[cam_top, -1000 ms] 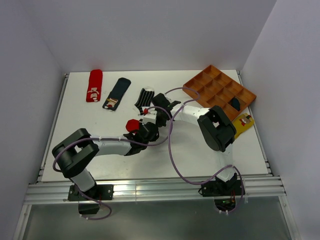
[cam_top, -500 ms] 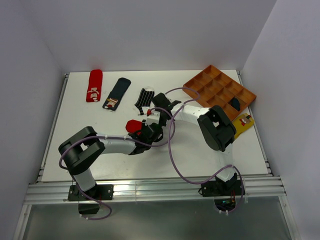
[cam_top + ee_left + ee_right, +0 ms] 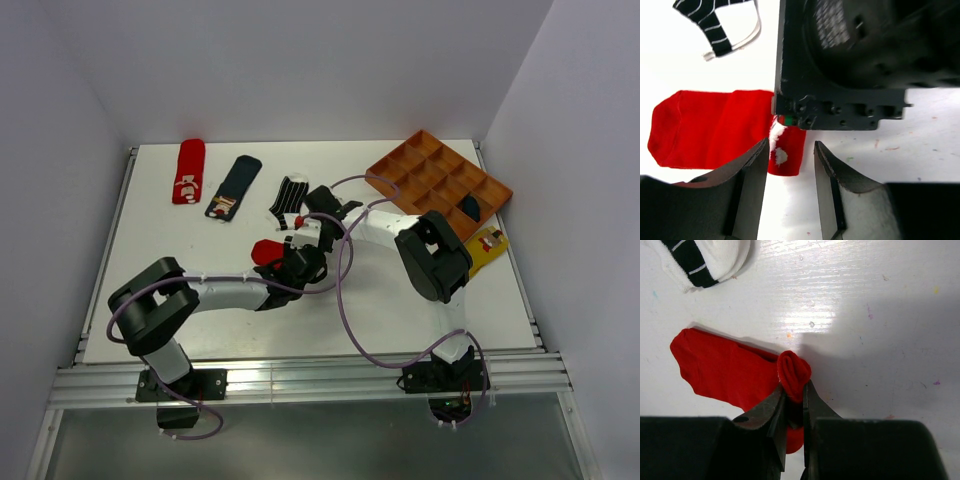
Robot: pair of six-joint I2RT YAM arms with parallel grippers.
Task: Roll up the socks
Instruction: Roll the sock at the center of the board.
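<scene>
A red sock (image 3: pixel 266 250) lies mid-table, one end wound into a small roll (image 3: pixel 794 371). My right gripper (image 3: pixel 794 395) is shut on that roll, and the flat remainder of the sock (image 3: pixel 720 370) trails off to the left. My left gripper (image 3: pixel 790 165) is open; its fingers (image 3: pixel 752 170) straddle the roll's white-marked end (image 3: pixel 786 152) just below the right gripper's body (image 3: pixel 850 65). In the top view the two grippers meet at the sock, the left's fingers higher than the right's.
At the back left lie a red sock with white marks (image 3: pixel 187 172), a navy sock with a patch (image 3: pixel 234 187) and a striped sock (image 3: pixel 290 195). An orange compartment tray (image 3: pixel 440 180) at the back right holds a navy sock (image 3: pixel 470 207). Beside it lies a yellow sock (image 3: pixel 487 245).
My left gripper has edged right toward the rolled end and its arm has shifted slightly. The right gripper has kept its grip in place.
</scene>
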